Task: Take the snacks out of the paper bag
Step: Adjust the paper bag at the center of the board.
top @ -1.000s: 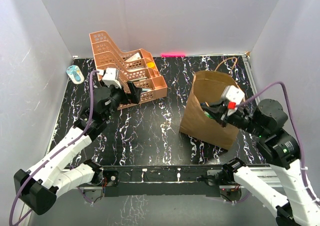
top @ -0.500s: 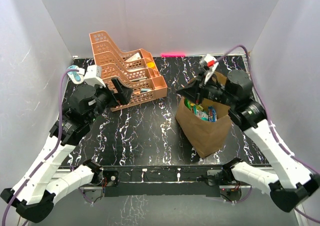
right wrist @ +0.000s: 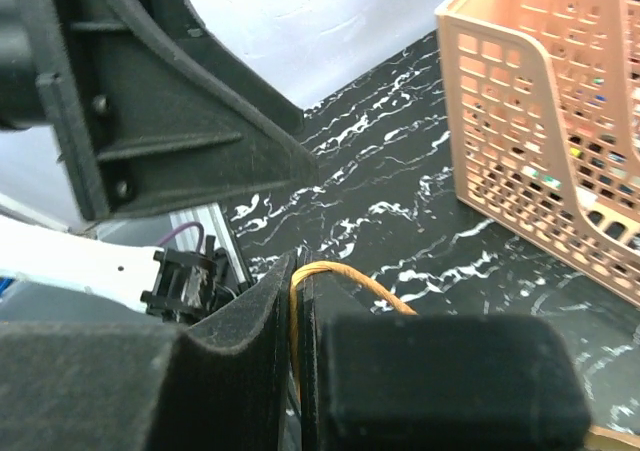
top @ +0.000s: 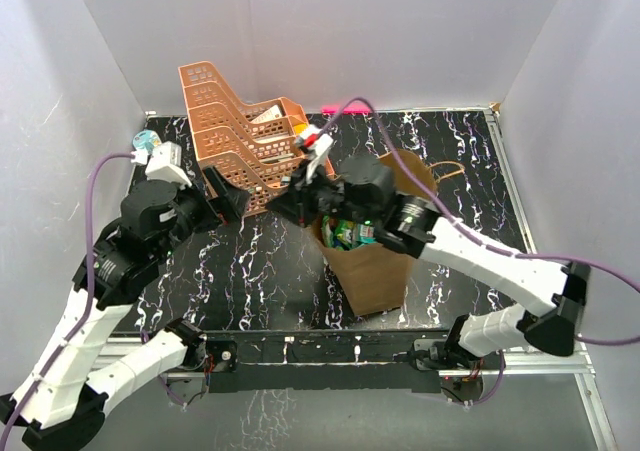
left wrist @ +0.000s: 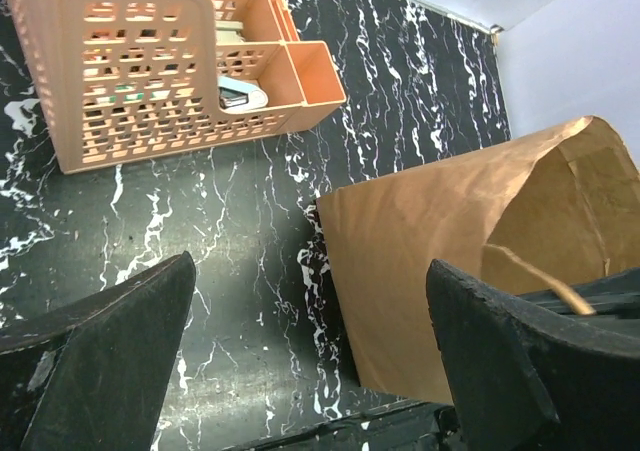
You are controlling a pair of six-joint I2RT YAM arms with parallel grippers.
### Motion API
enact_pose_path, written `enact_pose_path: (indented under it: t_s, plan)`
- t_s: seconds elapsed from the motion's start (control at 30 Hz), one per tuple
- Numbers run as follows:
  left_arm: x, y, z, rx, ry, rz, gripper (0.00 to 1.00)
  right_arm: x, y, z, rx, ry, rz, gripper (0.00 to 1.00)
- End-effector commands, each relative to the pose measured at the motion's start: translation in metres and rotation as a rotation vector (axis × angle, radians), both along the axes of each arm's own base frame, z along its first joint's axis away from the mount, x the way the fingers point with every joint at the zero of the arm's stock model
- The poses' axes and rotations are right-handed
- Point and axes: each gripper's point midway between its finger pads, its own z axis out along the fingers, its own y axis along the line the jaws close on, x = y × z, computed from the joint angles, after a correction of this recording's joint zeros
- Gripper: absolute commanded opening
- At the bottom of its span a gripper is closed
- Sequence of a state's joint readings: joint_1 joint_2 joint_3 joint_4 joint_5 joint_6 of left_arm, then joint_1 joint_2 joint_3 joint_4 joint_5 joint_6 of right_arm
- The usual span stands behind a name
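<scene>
While the paper bag [top: 375, 271] tilts on the black marbled table [top: 270, 261], snack packets [top: 350, 233] show in its open mouth. Just left of that mouth, the right gripper [right wrist: 297, 269] has its jaws pinching the bag's twine handle [right wrist: 350, 276]. Farther left of the bag, the left gripper [left wrist: 310, 271] hangs with jaws spread and empty, near an orange mesh tray rack [top: 240, 121].

The paper bag [top: 375, 266] stands right of centre on the table [top: 270, 261], with the snacks [top: 350, 233] inside at its open top. The tiered tray rack [top: 245, 136] sits behind and left of the bag. The left gripper [top: 228, 199] is before the rack. The right gripper [top: 300, 197] is between rack and bag.
</scene>
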State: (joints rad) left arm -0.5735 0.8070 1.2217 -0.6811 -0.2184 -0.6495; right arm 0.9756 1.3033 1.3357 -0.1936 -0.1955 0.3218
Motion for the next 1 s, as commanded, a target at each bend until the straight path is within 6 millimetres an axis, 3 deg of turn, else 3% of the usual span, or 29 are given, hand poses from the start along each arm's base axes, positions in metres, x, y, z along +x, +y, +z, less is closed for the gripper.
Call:
enact_pose_path:
  t_s: [0.0, 0.2, 0.37, 0.43, 0.5, 0.63, 0.73, 0.97]
  plan:
    - [-0.019, 0.024, 0.014, -0.018, -0.016, 0.076, 0.98, 0.004, 0.035, 0.077, 0.223, -0.091, -0.075, 0.08]
    - [-0.034, 0.053, 0.028, -0.040, -0.062, 0.174, 0.98, 0.015, 0.064, 0.088, 0.280, -0.046, -0.102, 0.08]
    - [-0.035, 0.052, 0.033, -0.055, -0.071, 0.166, 0.98, 0.021, 0.060, 0.092, 0.288, -0.052, -0.143, 0.09]
    - [-0.033, 0.045, 0.034, -0.063, -0.066, 0.141, 0.98, 0.021, 0.051, 0.092, 0.283, -0.059, -0.164, 0.13]
    - [-0.028, 0.034, 0.038, -0.077, -0.071, 0.102, 0.98, 0.021, 0.038, 0.090, 0.274, -0.058, -0.199, 0.26]
    - [-0.022, 0.008, 0.046, -0.101, -0.074, -0.007, 0.98, 0.019, 0.000, 0.089, 0.264, -0.056, -0.289, 0.64]
    - [-0.019, -0.015, 0.050, -0.127, -0.066, -0.103, 0.98, 0.014, -0.034, 0.092, 0.269, -0.059, -0.349, 0.74]
    - [-0.022, -0.066, 0.053, -0.218, -0.074, -0.346, 0.98, -0.007, -0.097, 0.090, 0.255, -0.044, -0.416, 0.87]
